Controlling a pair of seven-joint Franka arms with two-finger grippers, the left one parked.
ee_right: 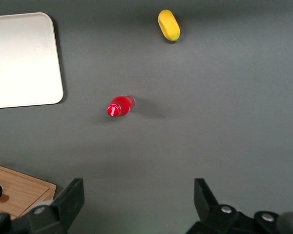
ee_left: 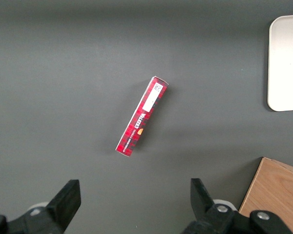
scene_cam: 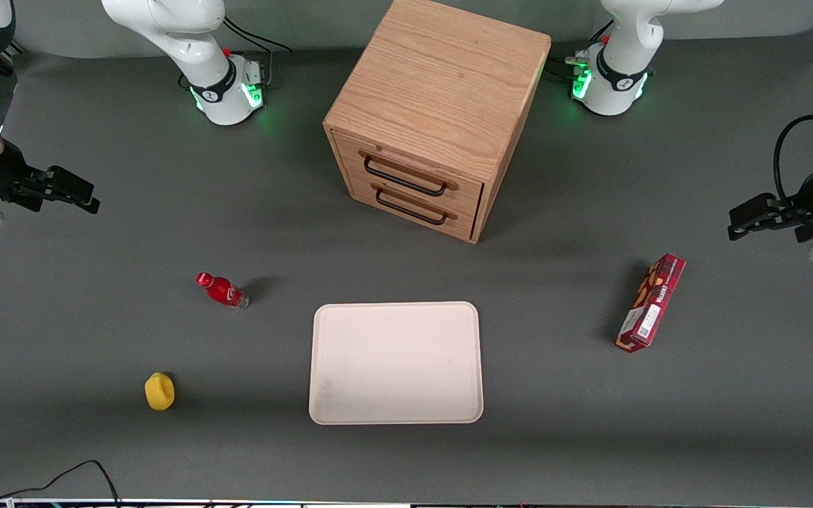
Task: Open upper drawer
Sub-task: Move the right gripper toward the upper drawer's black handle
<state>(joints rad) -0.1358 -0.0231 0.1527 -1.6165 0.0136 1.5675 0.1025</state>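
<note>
The upper drawer is shut, its pale oak front flush with the cabinet, and a thin black wire handle runs wide across it below a shallow wooden recess; a second drawer with the same front and the same kind of handle sits directly under it. The claw hangs over bare mat at the working arm's end of the table, well apart from the cabinet, its two black fingers spread wide with nothing between them. Nearer to the front camera than the claw stands one small red bottle, glossy plastic with a red cap, lying on its side and alone. Nearer the camera again lies one yellow piece, smooth, rounded and oblong like a lemon or a sponge. Toward the table's middle from the claw, in front of the drawers, lies one flat cream tray, a matte rectangle with rounded corners and a low rim. The cabinet is a cube of grained light oak, turned at a slight angle. Far from the claw, toward the parked arm's end, stands one long, narrow red tartan carton of printed card. The table is covered in dull dark grey.
</note>
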